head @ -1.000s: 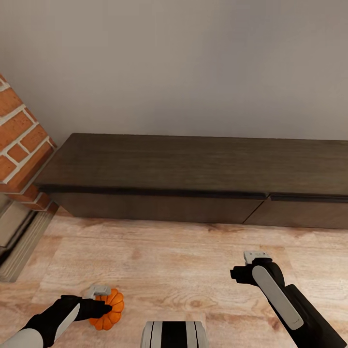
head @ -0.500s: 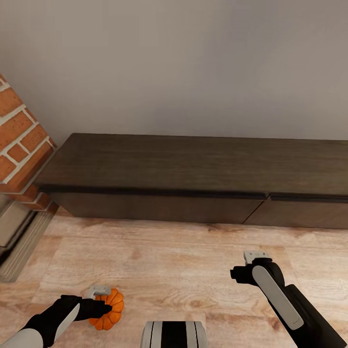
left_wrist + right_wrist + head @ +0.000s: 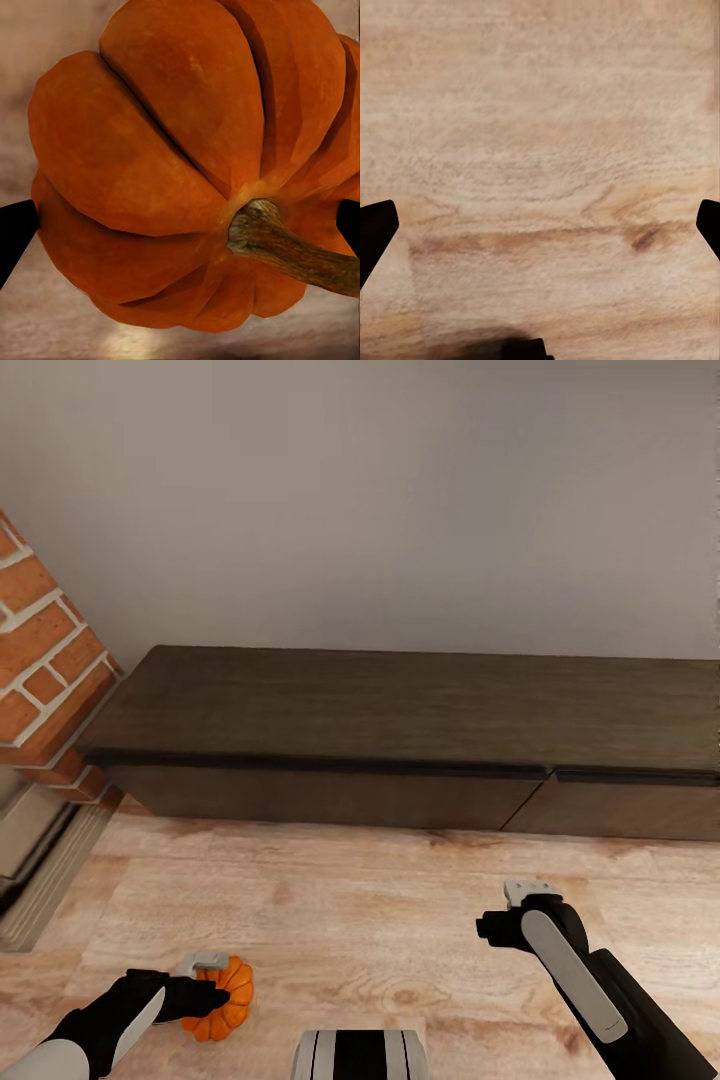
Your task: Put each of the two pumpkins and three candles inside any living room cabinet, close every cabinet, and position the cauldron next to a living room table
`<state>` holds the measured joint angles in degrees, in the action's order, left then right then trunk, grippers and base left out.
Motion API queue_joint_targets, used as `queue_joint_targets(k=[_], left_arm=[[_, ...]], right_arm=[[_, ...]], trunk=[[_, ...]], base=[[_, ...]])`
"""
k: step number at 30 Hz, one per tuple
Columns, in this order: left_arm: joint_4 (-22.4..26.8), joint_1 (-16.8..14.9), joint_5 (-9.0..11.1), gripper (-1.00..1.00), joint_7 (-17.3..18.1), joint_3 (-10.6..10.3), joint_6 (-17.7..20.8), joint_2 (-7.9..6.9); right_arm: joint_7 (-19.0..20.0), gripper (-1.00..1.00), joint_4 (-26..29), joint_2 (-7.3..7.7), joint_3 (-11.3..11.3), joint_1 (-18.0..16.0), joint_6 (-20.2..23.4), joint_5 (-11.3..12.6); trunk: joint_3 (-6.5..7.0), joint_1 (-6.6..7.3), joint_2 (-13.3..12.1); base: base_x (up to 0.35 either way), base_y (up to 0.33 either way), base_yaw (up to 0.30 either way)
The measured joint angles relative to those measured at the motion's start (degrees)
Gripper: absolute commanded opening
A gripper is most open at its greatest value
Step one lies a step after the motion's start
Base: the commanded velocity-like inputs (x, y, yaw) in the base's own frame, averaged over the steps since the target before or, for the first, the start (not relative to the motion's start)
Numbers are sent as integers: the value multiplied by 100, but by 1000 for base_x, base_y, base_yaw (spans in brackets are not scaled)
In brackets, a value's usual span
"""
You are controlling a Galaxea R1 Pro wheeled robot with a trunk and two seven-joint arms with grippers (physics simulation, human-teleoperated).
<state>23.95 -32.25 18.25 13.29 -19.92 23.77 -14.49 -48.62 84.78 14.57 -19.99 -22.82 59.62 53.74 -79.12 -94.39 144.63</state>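
Pumpkin in my left gripper, cabinet shut ahead.

At the lower left of the head view my left gripper clasps the pumpkin; the wrist view shows a finger tip at each flank, stem toward the camera. I judge that the ribbed skin could slip if I lift fast. The cabinet spans mid-frame with its drawers closed, so pushing in now would hit the front. At the lower right my right gripper hangs wide and empty over the floor.

Pumpkin in my left gripper, cabinet shut

An orange ribbed pumpkin with a brown stem is held in my left gripper over the wooden floor; the long dark brown cabinet behind shows closed drawer fronts.
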Motion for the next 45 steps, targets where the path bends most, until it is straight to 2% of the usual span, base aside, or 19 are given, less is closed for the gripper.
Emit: queue_joint_targets(k=[16,19,23,25,28,35,37,40,42,45], left_arm=[[141,0,12,-100,101,0,61,-15],[144,0,17,-100,155,4,75,-23],[144,0,18,-100,204,5,79,-28],[144,0,17,-100,217,6,80,-32],[141,1,25,-100,282,5,82,-38],[137,1,30,-100,443,23,81,-56],[141,1,34,-100,550,26,77,-60],[176,1,55,-100,891,30,75,-68],[451,-3,59,-100,1242,49,77,-158],[1042,1,188,-100,1701,14,325,-415]], right_arm=[[11,100,-202,-75,-3,2,-15,-19],[17,100,-414,-173,-13,2,-52,-33],[29,100,-831,-404,-18,2,-218,-61],[42,100,-1204,-594,-22,2,-481,-75],[58,100,-1678,-743,-35,2,-946,-85],[332,100,-2436,-993,-50,2,-2378,-61],[459,100,-2521,-1030,-46,1,-2556,-69],[602,100,-2602,-1060,0,1,-2722,-64],[675,100,-2654,-1070,15,1,-2821,-62],[709,100,-2692,-1075,17,1,-2876,-61]], trunk=[[355,41,-21],[421,49,-26],[510,59,-31],[554,64,-34],[621,72,-38],[776,90,-47],[820,95,-50],[887,103,-54],[932,108,-56],[954,111,-58]], base=[[0,0,0],[0,0,0],[0,0,0],[0,0,0],[0,0,0],[0,0,0],[0,0,0],[0,0,0],[0,0,0],[0,0,0]])
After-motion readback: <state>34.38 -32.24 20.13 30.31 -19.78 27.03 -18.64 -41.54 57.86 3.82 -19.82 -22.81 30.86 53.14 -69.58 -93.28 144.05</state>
